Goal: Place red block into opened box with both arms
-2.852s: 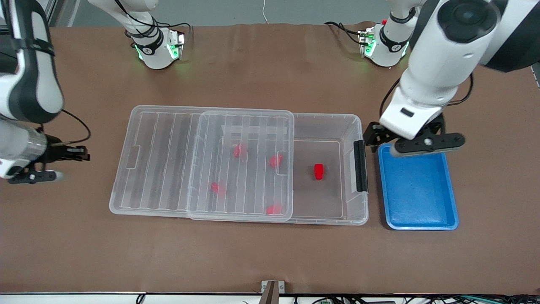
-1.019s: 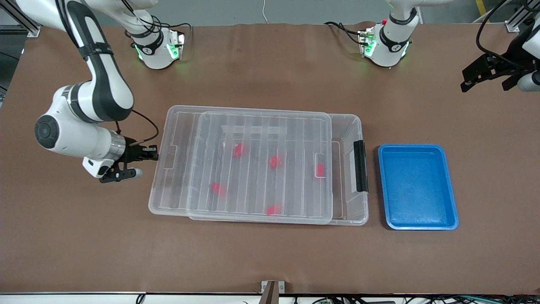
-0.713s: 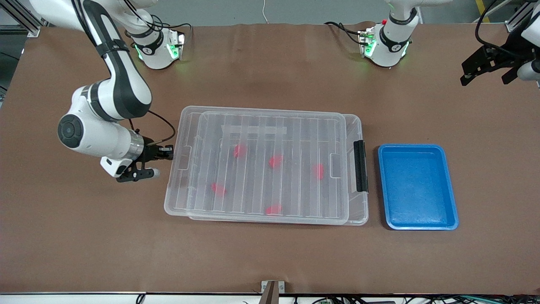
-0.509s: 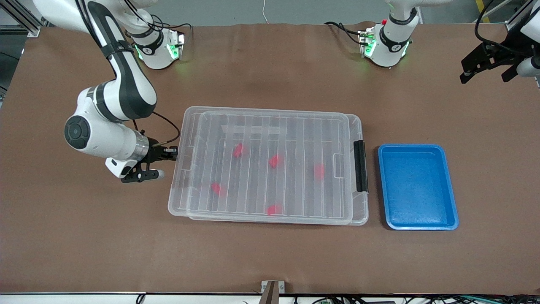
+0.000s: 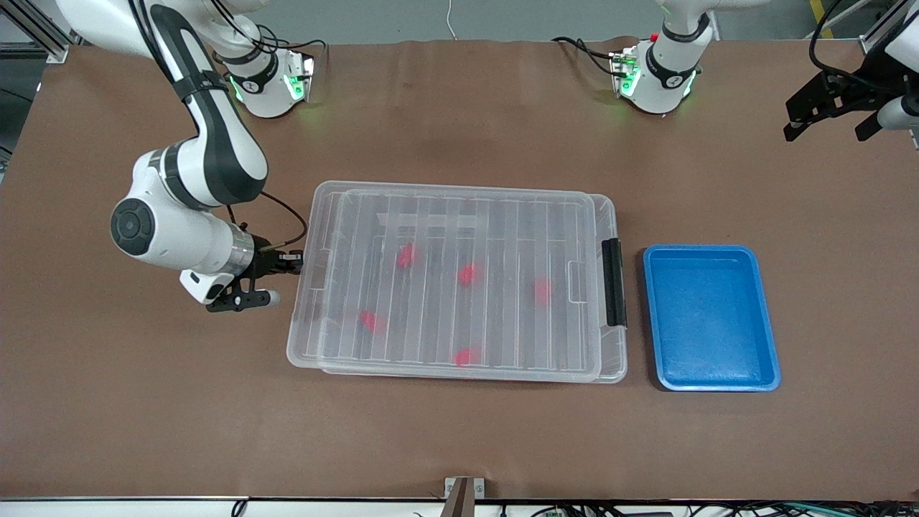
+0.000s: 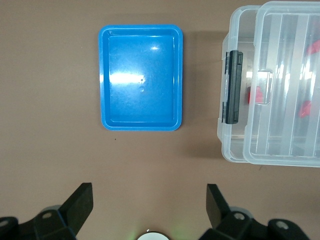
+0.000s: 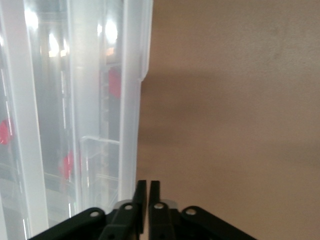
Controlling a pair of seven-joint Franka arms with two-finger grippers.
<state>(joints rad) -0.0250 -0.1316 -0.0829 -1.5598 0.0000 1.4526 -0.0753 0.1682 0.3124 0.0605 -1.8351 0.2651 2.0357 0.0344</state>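
The clear box (image 5: 617, 362) lies mid-table with its ribbed lid (image 5: 502, 323) over nearly all of it; only a narrow strip by the black handle (image 5: 612, 282) is uncovered. Several red blocks (image 5: 469, 273) show blurred through the lid, and also in the left wrist view (image 6: 255, 95) and the right wrist view (image 7: 115, 82). My right gripper (image 5: 293, 261) sits low at the lid's end toward the right arm's end, its fingers (image 7: 142, 192) almost together beside the lid's edge (image 7: 134, 125), holding nothing. My left gripper (image 5: 826, 118) waits open and empty, high over the left arm's end (image 6: 149, 200).
An empty blue tray (image 5: 707, 316) lies beside the box's handle end, toward the left arm's end of the table, also seen in the left wrist view (image 6: 141, 75). Both arm bases stand along the table edge farthest from the front camera.
The right gripper has pushed the lid along the box toward the handle end, covering the block that lay open. The left arm left the blue tray and rose to the table's end.
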